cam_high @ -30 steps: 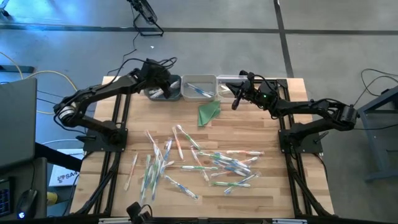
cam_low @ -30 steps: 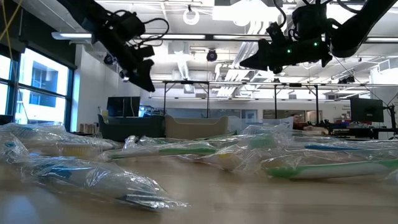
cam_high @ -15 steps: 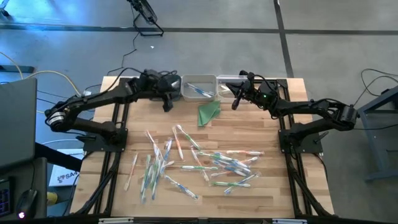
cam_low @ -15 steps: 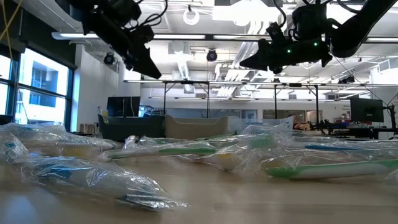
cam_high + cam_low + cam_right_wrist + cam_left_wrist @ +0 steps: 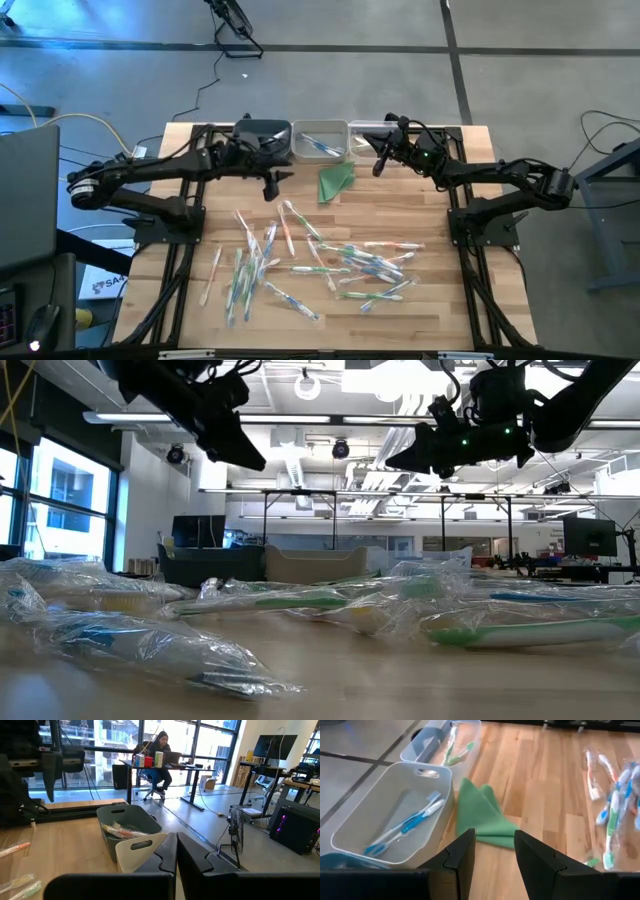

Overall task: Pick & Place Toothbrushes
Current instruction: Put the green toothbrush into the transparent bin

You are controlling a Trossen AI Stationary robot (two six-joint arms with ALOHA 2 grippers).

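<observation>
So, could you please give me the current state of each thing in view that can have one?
Left tool: open, empty, raised over the table near the bins.
Right tool: shut, empty, raised at the table's far edge.
Dark bin: holds toothbrushes.
Middle bin: holds blue toothbrushes.
Clear bin: holds green toothbrushes.
Green cloth: folded, flat on the table.
Loose toothbrushes: wrapped, scattered on the table.

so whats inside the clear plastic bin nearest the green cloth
Two blue-and-white toothbrushes lie on the bottom of the clear plastic bin; its near corner is clear of the left gripper's open jaws.

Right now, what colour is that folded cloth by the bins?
Green; the folded cloth shows best in the left wrist view.
</observation>
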